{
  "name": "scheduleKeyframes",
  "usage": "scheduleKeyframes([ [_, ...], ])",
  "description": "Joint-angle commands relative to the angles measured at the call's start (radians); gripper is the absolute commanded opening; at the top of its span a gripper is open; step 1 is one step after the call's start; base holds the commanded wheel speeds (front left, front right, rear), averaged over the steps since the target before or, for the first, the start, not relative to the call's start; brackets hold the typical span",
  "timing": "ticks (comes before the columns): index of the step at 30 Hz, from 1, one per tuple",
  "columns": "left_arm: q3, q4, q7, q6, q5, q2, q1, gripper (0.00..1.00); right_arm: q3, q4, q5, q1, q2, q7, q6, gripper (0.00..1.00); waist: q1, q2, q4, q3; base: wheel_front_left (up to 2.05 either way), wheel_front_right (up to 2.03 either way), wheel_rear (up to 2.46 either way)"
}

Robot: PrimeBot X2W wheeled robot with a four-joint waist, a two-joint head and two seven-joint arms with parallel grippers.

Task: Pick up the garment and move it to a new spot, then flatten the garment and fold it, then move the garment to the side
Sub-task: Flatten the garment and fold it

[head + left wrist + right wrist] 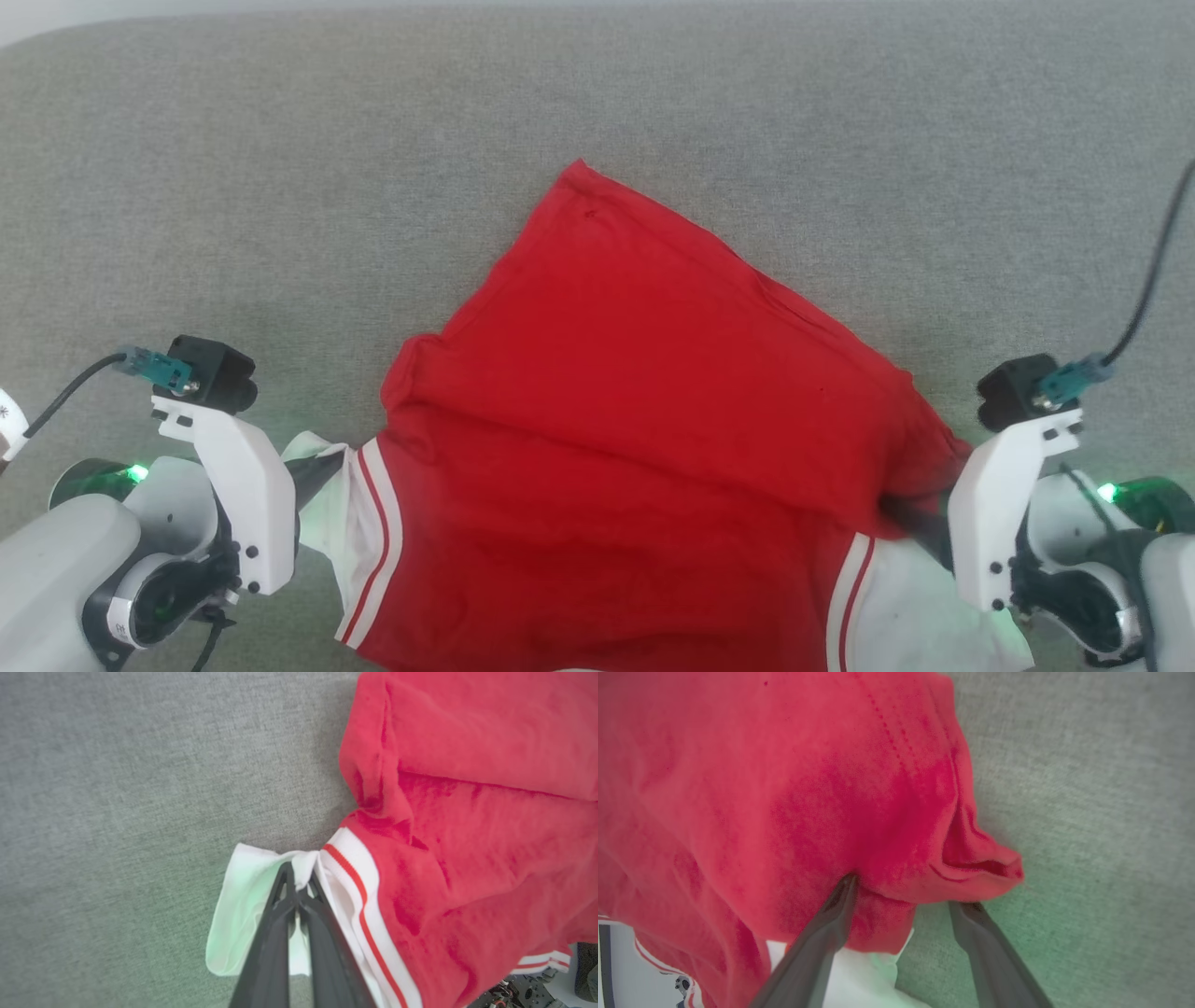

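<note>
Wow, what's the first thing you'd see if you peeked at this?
The big red shirt jumps out, spread in the middle of the grey fabric surface. At its left side the left gripper is pinched shut on the white sleeve, and at its right side the right gripper has its fingers spread open at a red corner.

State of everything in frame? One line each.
Garment: lying on the grey surface, red body folded over itself, rumpled, not flat.
Left gripper: jaws shut on the garment's white sleeve.
Right gripper: jaws open, the garment's red edge draped over their tips, nothing clamped.
</note>
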Motion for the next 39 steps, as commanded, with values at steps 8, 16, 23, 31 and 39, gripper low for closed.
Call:
scheduleKeyframes([
  [8,-0.004,-0.006,-0.006,0.007,-0.012,-0.006,0.019,0.00,-0.036,-0.213,0.026,0.027,-0.008,-0.016,-0.001,1.00,0.0000,-0.0001,0.008,-0.024,0.00,0.00,0.00],
  [16,-0.008,-0.017,-0.004,0.005,0.000,-0.019,0.007,0.00,0.016,-0.316,0.020,-0.080,-0.025,-0.048,-0.001,1.00,0.0000,-0.0001,0.036,-0.016,0.00,0.00,0.00],
  [23,-0.022,0.010,0.008,-0.023,0.024,-0.085,-0.050,0.00,0.142,-0.117,0.043,-0.314,-0.047,-0.137,-0.001,1.00,0.0000,-0.0001,0.113,0.019,0.00,0.00,0.00],
  [31,-0.058,0.090,0.026,-0.086,0.069,-0.216,-0.145,0.00,0.323,0.323,0.089,-0.652,-0.093,-0.203,-0.001,1.00,0.0000,-0.0001,0.244,0.061,0.00,0.00,0.00],
  [39,-0.076,0.163,0.023,-0.134,0.081,-0.303,-0.199,0.00,0.503,0.615,0.129,-0.825,-0.126,-0.142,-0.001,1.00,0.0000,-0.0001,0.323,0.095,0.00,0.00,0.00],
])
